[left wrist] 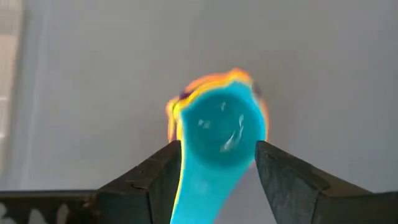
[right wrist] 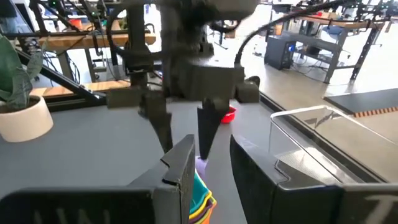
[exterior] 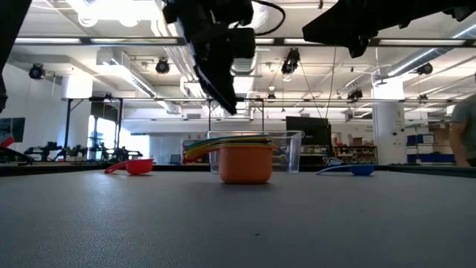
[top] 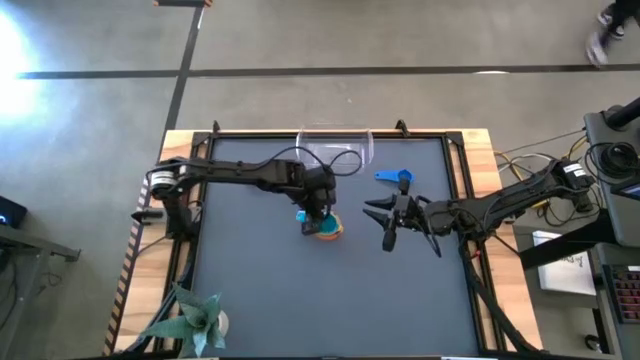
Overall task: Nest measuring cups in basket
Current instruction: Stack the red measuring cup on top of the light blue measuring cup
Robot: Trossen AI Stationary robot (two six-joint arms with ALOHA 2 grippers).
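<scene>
A nested stack of measuring cups (top: 327, 227) stands on the table's middle, an orange cup (exterior: 245, 164) outermost and a light blue cup (left wrist: 221, 127) on top; their handles (exterior: 212, 143) fan out to one side. My left gripper (top: 318, 207) hangs open just above the stack, its fingers on either side of the light blue handle (left wrist: 199, 193) without touching. A blue cup (top: 395, 177) and a red cup (exterior: 134, 166) lie apart on the table. The clear basket (top: 338, 150) sits at the far edge. My right gripper (top: 384, 217) hovers only partly open to the right of the stack.
A potted plant (top: 195, 320) stands at the table's near left corner. The blue cup (exterior: 349, 170) lies between the basket (exterior: 294, 149) and my right arm. Bare grey tabletop (top: 330, 300) stretches along the near side.
</scene>
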